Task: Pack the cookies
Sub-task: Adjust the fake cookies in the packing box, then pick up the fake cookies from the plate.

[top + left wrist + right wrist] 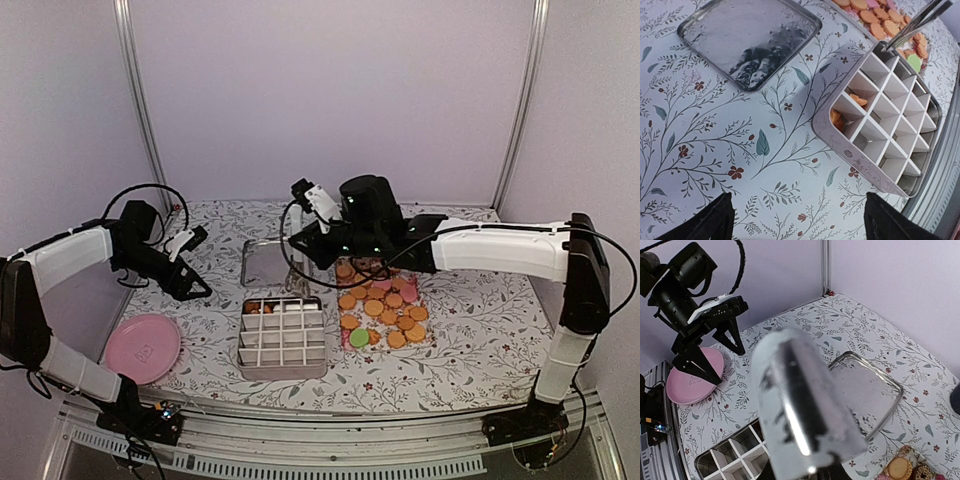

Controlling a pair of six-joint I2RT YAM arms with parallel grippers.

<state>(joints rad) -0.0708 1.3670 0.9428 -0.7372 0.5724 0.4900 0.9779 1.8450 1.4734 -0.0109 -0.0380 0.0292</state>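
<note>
Nearest, well left of the divided tin [283, 338]: pink plate [143, 348], flat on the floral tablecloth [715, 140], with a faint raised mark at its centre, too small to read. On the tin's left outer wall, a small stamped emblem, likewise not legible. Tin of metal, split by white dividers into a grid of square cells; holds orange cookies [858, 100] in two cells at its far-left corner. Just right of the tin and a little farther back, most of the cookies spread in a loose patch on the cloth: mostly orange-tan, a few pink toward the far side, a green cookie [359, 337] at the near corner closest to the tin, a dark brown cookie [923, 473] at the patch's edge in the right wrist view.

Left of the tin and slightly beyond it, left gripper [196, 292]: fingers spread wide, released, hanging above the cloth and tilted toward the tin. Behind it, left arm folded back on itself, elbow out at the far left, white forearm sloping up and inward, wrist bent downward.

Above the tin's far edge, right gripper [298, 256], clamped on metal tongs [920, 20] hanging down with tips by the tin's far-right corner. Right arm upright from its base, elbow high, white forearm stretched level to the left above the cookie patch.

Just beyond the tin, shallow metal tray [262, 262], lying flat, open side up.
</note>
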